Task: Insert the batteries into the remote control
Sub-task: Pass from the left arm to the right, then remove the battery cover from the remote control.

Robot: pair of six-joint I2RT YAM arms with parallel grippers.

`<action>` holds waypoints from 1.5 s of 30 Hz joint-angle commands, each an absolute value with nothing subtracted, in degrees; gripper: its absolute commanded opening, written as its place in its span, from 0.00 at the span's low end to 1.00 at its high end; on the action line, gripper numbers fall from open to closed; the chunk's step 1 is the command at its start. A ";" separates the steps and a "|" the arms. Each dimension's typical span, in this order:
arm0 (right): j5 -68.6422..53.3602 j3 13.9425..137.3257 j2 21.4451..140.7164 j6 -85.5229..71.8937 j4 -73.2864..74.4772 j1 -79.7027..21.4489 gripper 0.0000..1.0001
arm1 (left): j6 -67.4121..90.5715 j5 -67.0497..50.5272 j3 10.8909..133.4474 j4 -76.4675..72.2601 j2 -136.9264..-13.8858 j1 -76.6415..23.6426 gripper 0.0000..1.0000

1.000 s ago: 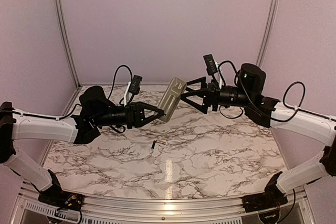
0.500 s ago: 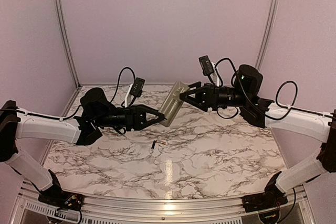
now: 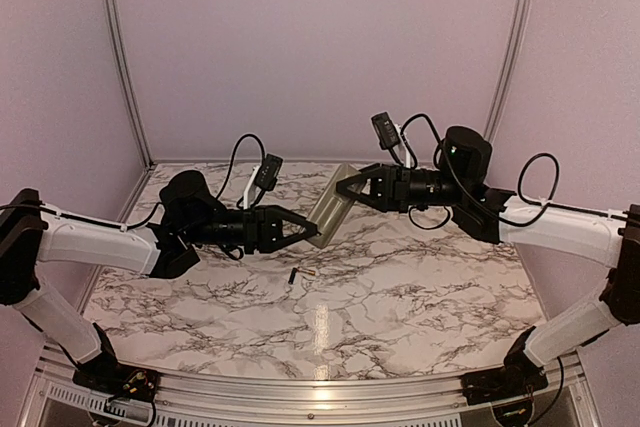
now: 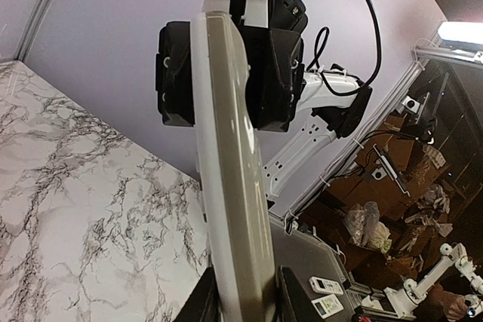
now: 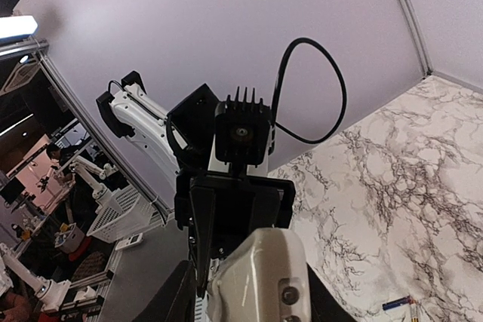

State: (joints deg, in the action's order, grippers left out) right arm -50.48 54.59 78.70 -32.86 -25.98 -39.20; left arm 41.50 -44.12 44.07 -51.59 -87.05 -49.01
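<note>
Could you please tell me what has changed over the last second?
The right gripper moved in leftward and closed on the upper end of the remote. The left gripper still holds its lower end; the batteries stayed on the table.

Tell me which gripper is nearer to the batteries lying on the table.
Left. The left gripper grips the lower end of the remote control, raised just behind the batteries. The right gripper clamps its upper end, higher and farther back to the right.

Marble-veined white table (image 3: 430, 292); batteries (image 3: 299, 274), thin cylinders, one dark, one tan, lying at an angle to each other near centre of table.
</note>
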 commanded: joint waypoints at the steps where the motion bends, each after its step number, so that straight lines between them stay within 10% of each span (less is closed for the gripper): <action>1: -51.16 56.88 78.96 -33.07 -25.96 -38.98 0.35 | 42.05 -45.40 45.61 -54.24 -88.12 -49.24 0.00; 7: -51.51 57.09 79.45 -33.72 -25.74 -38.78 0.05 | 38.65 -41.39 46.38 -47.81 -86.95 -49.14 0.29; 16: -50.15 58.10 80.47 -33.87 -17.70 -36.99 0.00 | 21.25 -26.27 48.06 -22.77 -77.57 -49.00 0.98; 29: -53.27 55.40 84.81 -32.61 -5.92 -35.69 0.00 | -12.02 2.37 38.89 -12.05 -64.68 -57.39 0.95; 45: -58.23 54.38 94.36 -33.43 -5.08 -35.68 0.00 | -31.38 14.48 45.11 -8.11 -78.23 -69.58 0.67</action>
State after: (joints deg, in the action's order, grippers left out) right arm -56.14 54.89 93.60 -32.38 -4.45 -36.07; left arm -26.22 11.42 41.76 -9.89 -76.09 -68.58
